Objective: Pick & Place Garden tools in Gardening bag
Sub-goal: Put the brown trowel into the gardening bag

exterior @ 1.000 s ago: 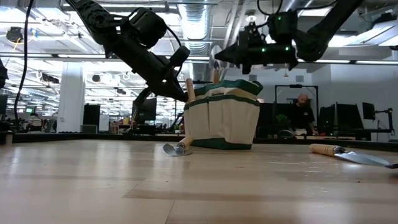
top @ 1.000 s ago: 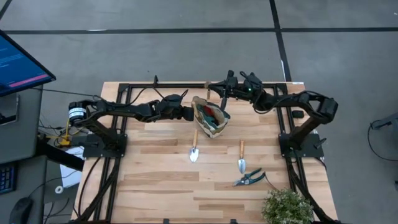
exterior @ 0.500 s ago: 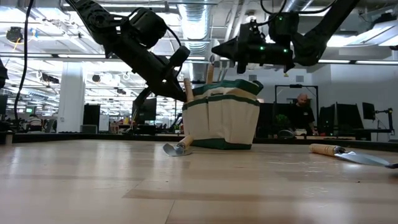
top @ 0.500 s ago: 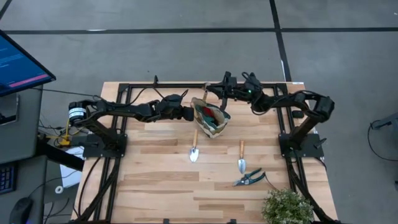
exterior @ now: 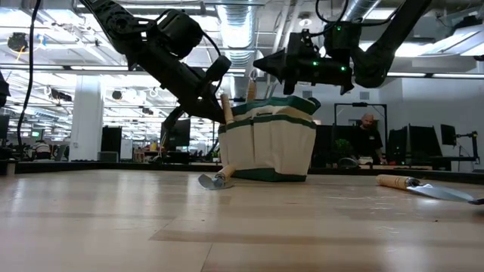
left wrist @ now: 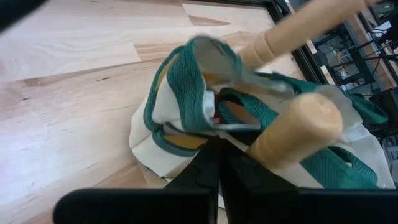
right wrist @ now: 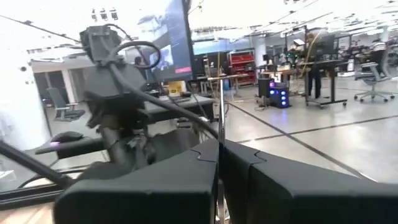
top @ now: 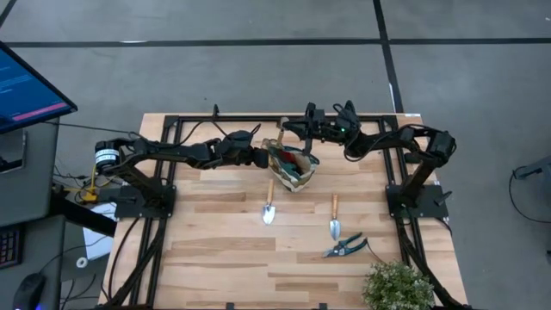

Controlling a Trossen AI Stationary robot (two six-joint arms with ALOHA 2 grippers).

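Observation:
The beige gardening bag (top: 293, 168) with teal trim stands on its base on the table (top: 215, 250), also in the low view (exterior: 268, 143). A red-and-black glove (top: 294, 158) lies inside it, and a trowel's wooden handle (left wrist: 292, 130) sticks up out of it. My left gripper (top: 263, 158) is shut on the bag's left rim. My right gripper (top: 290, 131) is shut on another trowel over the bag's far rim; its wooden handle (exterior: 251, 89) shows just above the bag's mouth. My left gripper pinches the bag's teal-trimmed rim (left wrist: 208, 134) on its left side between its two fingers. The fingers come from the table's left, slanting down. The bag stands upright on the table. My right gripper holds the trowel at its fingertips, with the fingers level and pointing toward the table's left. The wooden handle (top: 280, 127) hangs below the fingers, clear of the table. A thin metal edge (right wrist: 221, 124) stands between the fingers; which part is pinched cannot be told.
A trowel (top: 269, 207) lies in front of the bag and another trowel (top: 334, 220) to its right. Blue-handled shears (top: 344, 247) lie nearer the front. A green leafy plant (top: 396, 288) stands at the front right corner. A person (exterior: 368, 136) stands in the room behind.
My right gripper has barely moved with the trowel, staying over the bag's far rim. The trowel's handle stays hanging below the fingers.

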